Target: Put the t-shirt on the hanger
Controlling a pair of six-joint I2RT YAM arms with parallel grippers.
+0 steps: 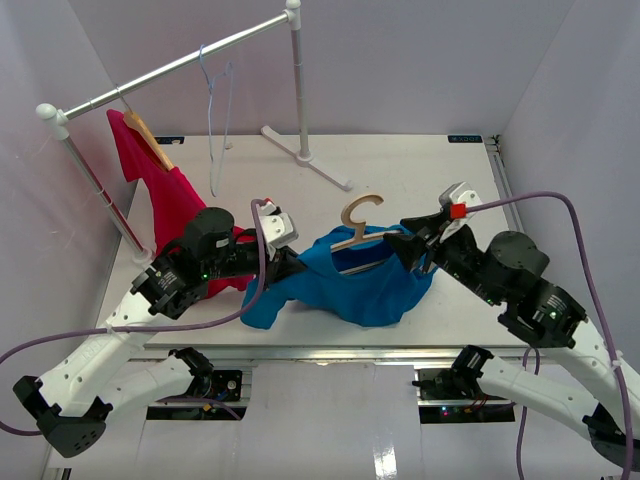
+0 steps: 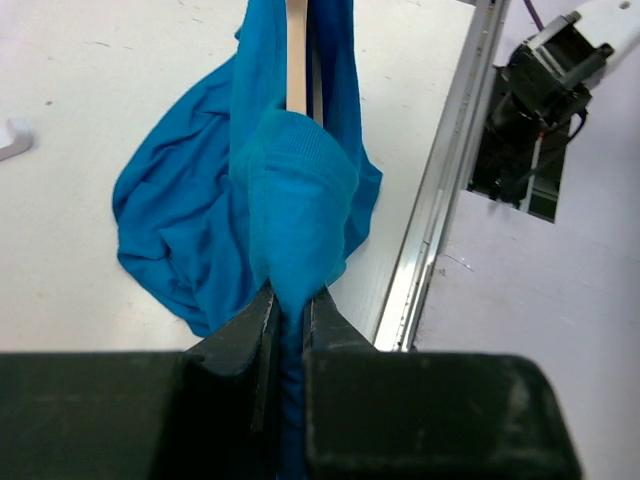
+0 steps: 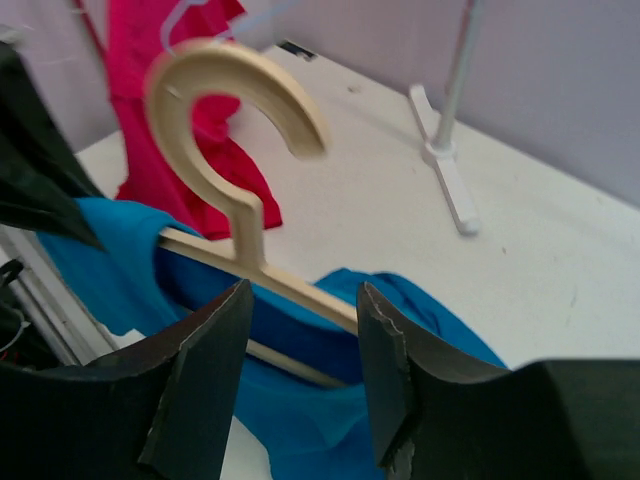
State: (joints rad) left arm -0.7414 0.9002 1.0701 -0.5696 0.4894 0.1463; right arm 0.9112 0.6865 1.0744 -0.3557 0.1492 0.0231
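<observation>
Left wrist view is showing the left gripper (image 2: 293, 298) clamping a bunched fold of the bright blue, wrinkled cloth t-shirt (image 2: 300, 190), with its two dark jaws pressing close on the fabric and holding it raised off the white table (image 2: 80, 100). Running up through that fold is the light tan wooden hanger (image 2: 296, 60) with straight shoulders and a rounded hook. One shoulder is apparently sitting inside the shirt, while the rest of the cloth is pooling on the table near the front edge, between the two arms. The right gripper (image 3: 302, 300) is standing with its jaws apart on either side of the hanger's shoulder just below the hook, gripping nothing (the wood is passing through the gap with neither pad clearly touching it). I am judging the shirt to be light, limp and prone to sliding off smooth wood, so it is asking for a pinch at the collar or a shoulder seam rather than mid-body. The hanger is looking rigid and light, and is best taken at the neck under the hook. No box, bin or basket is appearing in any view. Only the grey rail (image 1: 180, 60) at the back is carrying anything: a magenta-red shirt (image 1: 165, 195) and a thin pale-blue wire hanger (image 1: 212, 120).
</observation>
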